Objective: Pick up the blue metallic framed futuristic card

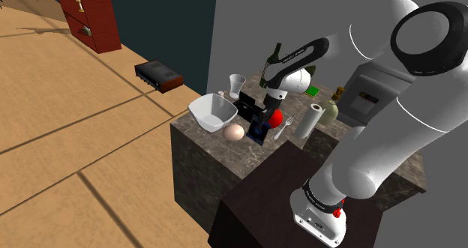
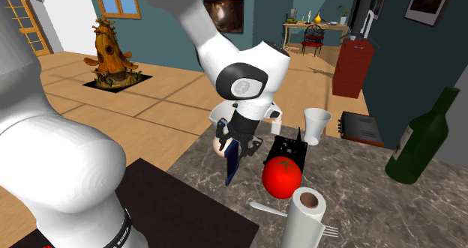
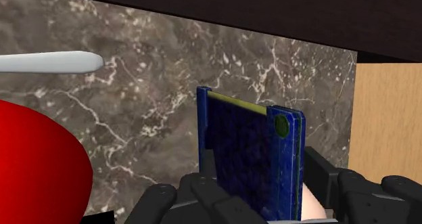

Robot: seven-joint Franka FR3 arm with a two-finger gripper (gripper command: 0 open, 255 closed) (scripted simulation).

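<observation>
Pinching the blue-framed card (image 3: 247,155), the gripper (image 2: 238,143) seemingly has it just off the marble counter (image 2: 375,209), tomato (image 2: 282,177) at the card's four o'clock; raising it clear remains.

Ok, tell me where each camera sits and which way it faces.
Shoulder view: beside and behind the stand, looking down over the marble counter; the white arm reaches up and left.
Second exterior view: close by the arm's base, facing across the counter into the room; the arm and gripper show.
Wrist view: on the hand, looking along the black fingers at the counter; they clasp the blue card.
Shared: all three show the card and the red tomato.
</observation>
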